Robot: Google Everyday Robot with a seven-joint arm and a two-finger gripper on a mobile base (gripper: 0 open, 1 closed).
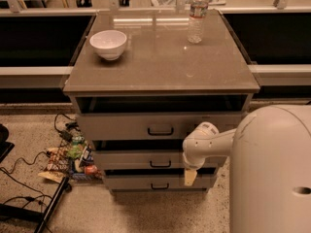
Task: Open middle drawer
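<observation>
Camera view looks down on the white robot body (272, 174), which fills the lower right corner. Left of it stands the grey cabinet (160, 67), its flat top lit and glossy. Under that top lies a dark gap, then the tall top drawer (121, 126) with a black bar handle at its centre. Below it, second from the top, is the middle drawer (131, 159), a low grey front with its small handle (160, 164) at centre and a dark strip above its upper edge; how far out it stands cannot be judged from this angle. The bottom drawer (136, 182) sits just beneath, also low-fronted. The arm (204, 144) reaches left from the body across the right part of the middle drawer's front and bends downward. On the speckled floor (136, 212) left of the cabinet lies a heap of cables and coloured packets (70, 157). A white bowl (108, 43) rests on the left of the cabinet top, and a clear bottle (197, 13) stands upright at the back right, well apart from it. The gripper (190, 177), a pale tan tip, hangs right of the handle and just below the middle drawer's front, over the bottom drawer's upper edge; whether it is spread or pressed together cannot be told, nor whether it touches either drawer.
</observation>
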